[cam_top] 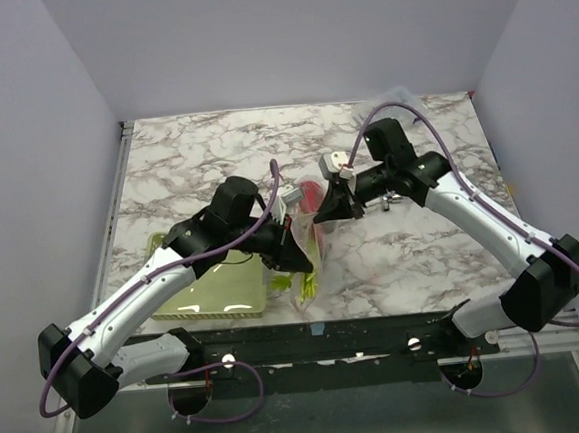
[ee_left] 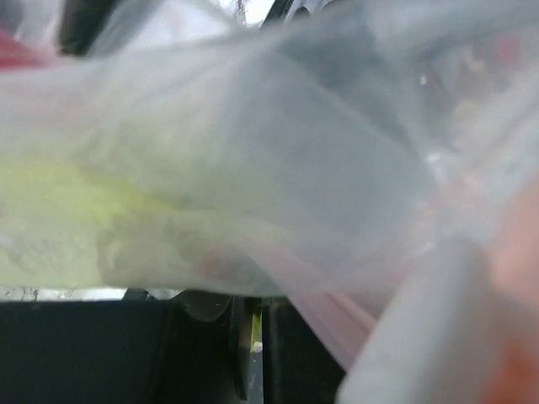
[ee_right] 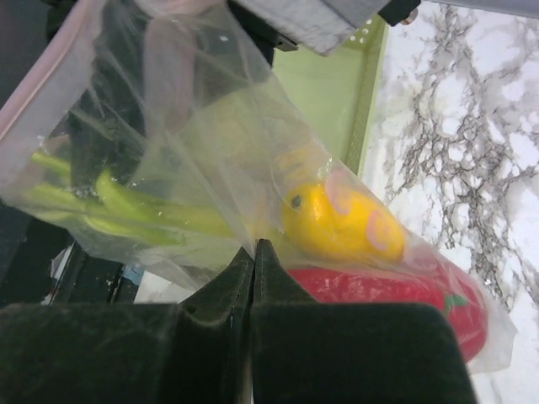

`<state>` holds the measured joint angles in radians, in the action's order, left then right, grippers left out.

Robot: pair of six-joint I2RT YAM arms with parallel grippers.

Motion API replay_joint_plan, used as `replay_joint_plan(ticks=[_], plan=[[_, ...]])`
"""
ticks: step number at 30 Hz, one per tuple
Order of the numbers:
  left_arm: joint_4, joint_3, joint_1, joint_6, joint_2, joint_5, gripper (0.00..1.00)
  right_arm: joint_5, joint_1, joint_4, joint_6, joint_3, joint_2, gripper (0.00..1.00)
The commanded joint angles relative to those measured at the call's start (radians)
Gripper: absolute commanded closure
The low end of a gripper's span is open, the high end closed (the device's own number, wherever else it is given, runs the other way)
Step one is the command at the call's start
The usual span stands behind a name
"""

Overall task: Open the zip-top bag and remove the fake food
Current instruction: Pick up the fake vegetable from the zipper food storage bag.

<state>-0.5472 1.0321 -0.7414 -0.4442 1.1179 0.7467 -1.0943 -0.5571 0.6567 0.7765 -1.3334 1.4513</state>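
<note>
The clear zip-top bag (cam_top: 319, 240) hangs lifted between my two grippers over the table's near middle. My right gripper (ee_right: 254, 246) is shut, its black tips pinching a fold of the bag's film (ee_right: 210, 143). Inside the bag lie a yellow piece (ee_right: 341, 223), a red piece (ee_right: 396, 290) and pale green stalks (ee_right: 126, 206). The pinkish zip strip (ee_right: 38, 84) runs along the bag's upper left edge. My left gripper (cam_top: 298, 259) is shut on the bag's near side. In the left wrist view the blurred film (ee_left: 278, 151) fills the frame above the closed jaws.
A pale green mesh basket (cam_top: 210, 293) sits at the near left of the marble table (cam_top: 214, 152), under my left arm. Its green wall (ee_right: 337, 93) shows behind the bag in the right wrist view. The table's front edge lies just below the bag.
</note>
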Motion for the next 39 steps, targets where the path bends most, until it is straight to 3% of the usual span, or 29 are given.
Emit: replay_joint_plan(ticks=[1,25,39], plan=[[0.092,-0.041,0.002,-0.015,-0.056,-0.008,1.0,0.008,0.007,-0.074,-0.039,0.062,-0.128,1.0],[0.11,-0.11,0.013,-0.055,-0.177,-0.088,1.0,0.009,0.153,-0.024,-0.031,0.229,-0.308,1.0],[0.107,-0.078,0.016,-0.102,-0.229,-0.104,1.0,-0.053,0.208,-0.105,-0.069,0.323,-0.339,1.0]])
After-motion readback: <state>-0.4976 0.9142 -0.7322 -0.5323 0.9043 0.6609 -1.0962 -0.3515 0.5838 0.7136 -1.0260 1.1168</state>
